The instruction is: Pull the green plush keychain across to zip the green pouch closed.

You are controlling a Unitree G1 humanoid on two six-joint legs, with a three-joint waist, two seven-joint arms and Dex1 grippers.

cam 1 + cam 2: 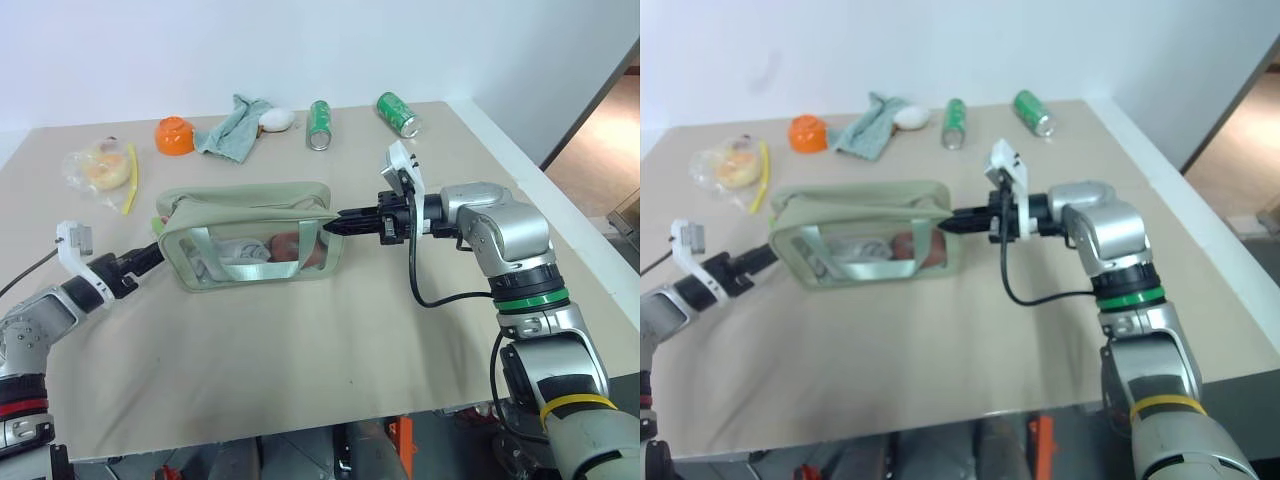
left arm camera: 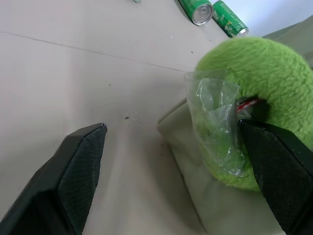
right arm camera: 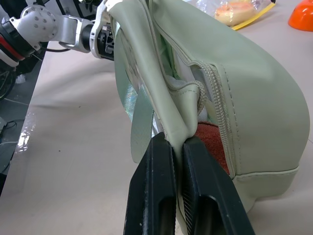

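Right fingers (image 3: 178, 161) pinch green pouch (image 3: 254, 98) — no readable labels.

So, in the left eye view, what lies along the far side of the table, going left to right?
Clear bag of food → orange bowl → pale teal cloth → white round object → two green cans lying on their sides.

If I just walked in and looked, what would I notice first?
First, the big green pouch in the middle of the tan table, with a robot gripper at each end. The right gripper is shut on a fold of the pouch's end. At the other end, the left gripper has its fingers spread wide, one finger right against the fuzzy green plush keychain.
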